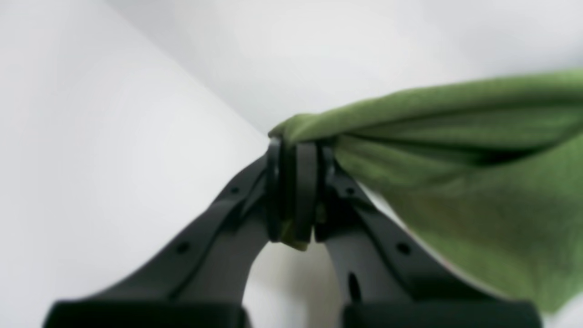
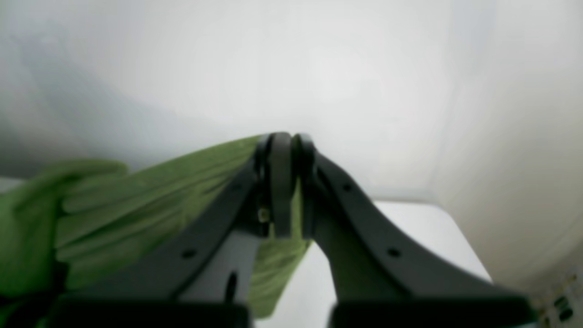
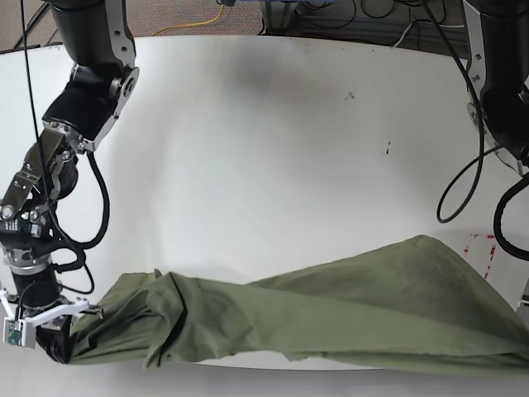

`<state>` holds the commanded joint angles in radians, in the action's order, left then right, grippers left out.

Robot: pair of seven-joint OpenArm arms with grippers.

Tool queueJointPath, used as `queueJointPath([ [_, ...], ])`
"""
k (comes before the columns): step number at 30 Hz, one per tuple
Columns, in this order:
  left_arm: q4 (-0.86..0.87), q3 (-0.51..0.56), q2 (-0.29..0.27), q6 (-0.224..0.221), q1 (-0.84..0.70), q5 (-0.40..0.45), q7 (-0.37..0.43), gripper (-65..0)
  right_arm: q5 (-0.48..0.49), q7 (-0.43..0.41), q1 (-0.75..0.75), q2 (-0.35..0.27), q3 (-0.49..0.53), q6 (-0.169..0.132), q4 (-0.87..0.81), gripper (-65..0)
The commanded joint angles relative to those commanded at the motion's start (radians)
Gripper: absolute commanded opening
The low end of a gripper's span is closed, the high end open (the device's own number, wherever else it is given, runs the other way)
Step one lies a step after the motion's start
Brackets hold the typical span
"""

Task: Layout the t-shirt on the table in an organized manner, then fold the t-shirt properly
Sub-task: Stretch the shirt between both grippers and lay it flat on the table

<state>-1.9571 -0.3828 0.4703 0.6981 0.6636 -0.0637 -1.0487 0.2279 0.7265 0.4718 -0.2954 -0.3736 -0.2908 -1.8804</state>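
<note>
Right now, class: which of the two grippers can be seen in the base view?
The right gripper, at that view's lower left, clamped on the t-shirt. The left gripper lies outside it.

Even, bright, diffuse illumination throughout; no hard shadows. Base view: sharp focus, with soft sheen on the glossy table (image 3: 273,141) and a faint grey shading near its upper centre; a thin shadow lies under the t-shirt (image 3: 331,314). Both wrist views: markedly soft, the whole frame out of focus, backgrounds washed to pale grey-white. Cloth weave reads only as smeared green; the black fingers (image 1: 305,191) appear as dark, low-detail silhouettes with blurred edges
</note>
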Motion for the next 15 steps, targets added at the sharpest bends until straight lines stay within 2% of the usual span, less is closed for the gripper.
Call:
queueJointPath([
  [5,-0.041,-0.063,0.000,0.000,-0.146,-0.002,0.000,-64.6,0.000,0.002,-0.146,0.008,0.000,0.000,-0.089,-65.0],
  [11,-0.043,-0.180,-0.006,0.000,-0.333,-0.005,0.000,-64.6,0.000,0.002,-0.308,0.074,-0.043,-0.003,-0.137,-65.0],
  [15,-0.043,-0.233,-0.006,0.000,-0.394,-0.005,0.000,-64.6,0.000,0.002,-0.341,0.074,-0.074,-0.003,-0.132,-65.0],
])
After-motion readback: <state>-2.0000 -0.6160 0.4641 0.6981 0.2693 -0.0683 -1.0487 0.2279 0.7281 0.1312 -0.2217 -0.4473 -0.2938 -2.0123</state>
